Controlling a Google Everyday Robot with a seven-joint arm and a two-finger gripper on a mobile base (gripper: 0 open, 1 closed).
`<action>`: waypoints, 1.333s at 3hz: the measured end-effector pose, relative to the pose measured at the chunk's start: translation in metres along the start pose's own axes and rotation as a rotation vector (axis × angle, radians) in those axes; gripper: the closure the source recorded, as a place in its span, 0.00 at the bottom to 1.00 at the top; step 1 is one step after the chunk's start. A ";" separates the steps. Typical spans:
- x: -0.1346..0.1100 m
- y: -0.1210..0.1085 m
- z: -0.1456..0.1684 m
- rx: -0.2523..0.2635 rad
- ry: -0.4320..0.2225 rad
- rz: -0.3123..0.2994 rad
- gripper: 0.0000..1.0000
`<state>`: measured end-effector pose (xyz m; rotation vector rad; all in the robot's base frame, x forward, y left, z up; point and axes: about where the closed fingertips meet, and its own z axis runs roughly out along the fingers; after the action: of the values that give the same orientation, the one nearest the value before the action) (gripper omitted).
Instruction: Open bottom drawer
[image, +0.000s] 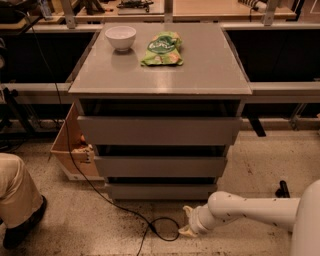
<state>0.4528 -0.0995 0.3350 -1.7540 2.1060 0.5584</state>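
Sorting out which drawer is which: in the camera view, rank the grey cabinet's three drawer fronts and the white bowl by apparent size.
Largest to smallest:
top grey drawer front
middle grey drawer front
bottom drawer, perhaps shrunk by distance
round white bowl
The gripper is near the floor, before the bottom drawer's right end.

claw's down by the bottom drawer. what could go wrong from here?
1. The claw sits low near the floor, in front of and below the bottom drawer, whose front is flat with no handle, so a grip may slip off.
2. A black cable loops on the floor right beside the claw and might snag on it.
3. The middle drawer front sits just above, so the claw could catch that one instead.
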 end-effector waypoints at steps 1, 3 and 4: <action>0.002 -0.003 0.010 -0.008 -0.039 0.004 0.00; 0.013 -0.081 0.070 0.081 -0.166 0.001 0.00; 0.014 -0.114 0.082 0.149 -0.209 0.000 0.00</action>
<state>0.5638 -0.0889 0.2482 -1.5431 1.9513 0.5440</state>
